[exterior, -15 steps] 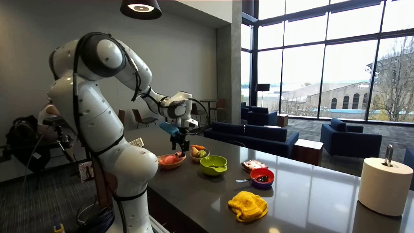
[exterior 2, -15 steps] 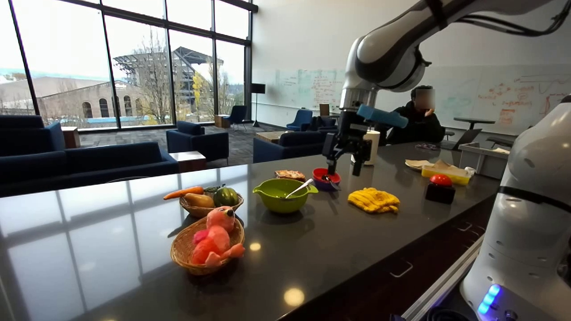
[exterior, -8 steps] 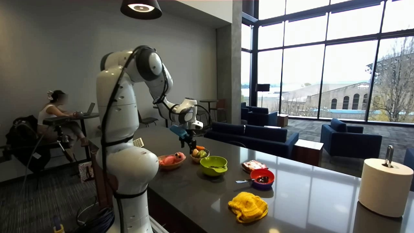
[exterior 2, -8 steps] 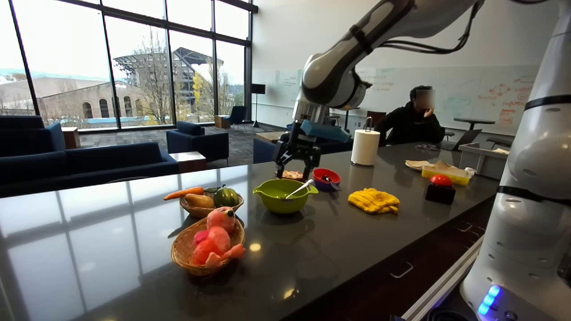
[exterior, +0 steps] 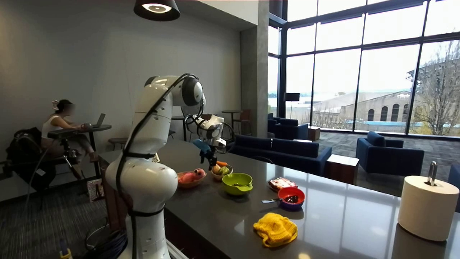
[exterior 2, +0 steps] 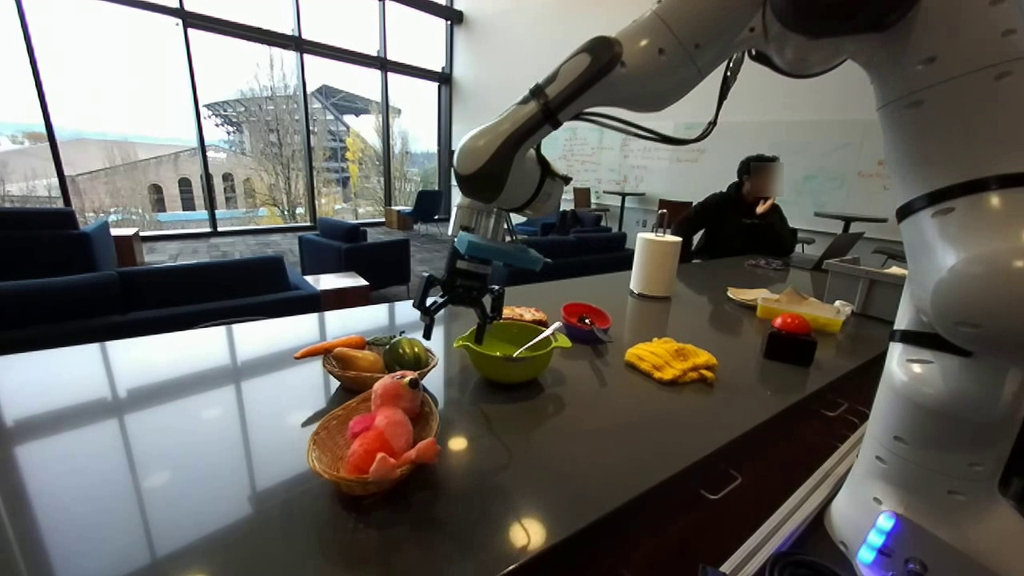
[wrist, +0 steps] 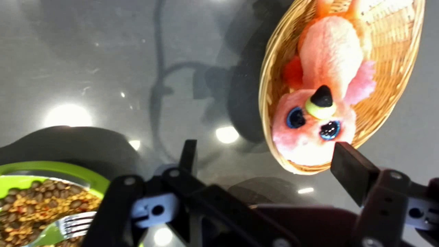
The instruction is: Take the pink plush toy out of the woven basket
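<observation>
Lying face up in the oval wicker basket point(wrist: 391, 51), the plush flamingo point(wrist: 327, 65) has yet to be gripped. In an exterior view its head point(exterior 2: 394, 394) is seen at the end nearer the veg basket point(exterior 2: 350, 379), w/ one foot across the rim. Jaws are spread wide w/ nothing held btwn them; they are poised over the surface point(exterior 2: 560, 448), nr the lime-green bowl point(exterior 2: 508, 364) & apart from the plush. In the wrist view the head is overlapped by one jaw, prob. by line of sight only.

V. light & soft handling is to be expected, prob. floppy at neck & legs. Slip shouldn't be an issue on the pile, & nothing looks fragile; the eyes & beak look hard & smooth, so are best avoided. Hold is best taken across the torso point(wrist: 332, 44), just past the wings on the leg side, w/ jaws set astride & lowered well down so more than loose fabric is caught. Wings & feet are prob. too flimsy for a sure grip. The rim should be kept out of the bite, else the basket, likely light too, could be dragged up.
</observation>
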Available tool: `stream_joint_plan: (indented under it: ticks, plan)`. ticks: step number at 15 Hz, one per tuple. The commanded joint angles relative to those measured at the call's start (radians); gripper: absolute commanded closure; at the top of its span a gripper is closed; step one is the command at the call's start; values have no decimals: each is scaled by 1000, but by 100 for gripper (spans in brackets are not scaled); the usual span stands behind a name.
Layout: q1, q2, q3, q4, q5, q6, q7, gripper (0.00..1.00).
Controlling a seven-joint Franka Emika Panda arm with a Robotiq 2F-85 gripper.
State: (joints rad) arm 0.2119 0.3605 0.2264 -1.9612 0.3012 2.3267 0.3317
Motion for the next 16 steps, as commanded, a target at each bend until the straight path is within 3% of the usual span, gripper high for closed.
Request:
stream_joint_plan:
  ticks: [1,7,16]
  plan:
    - [28,55,12,107,53,-98,28,0]
    - [86,96,40,142,77,-59,4,0]
    - [194,170,43,147,-31,22,-24,0]
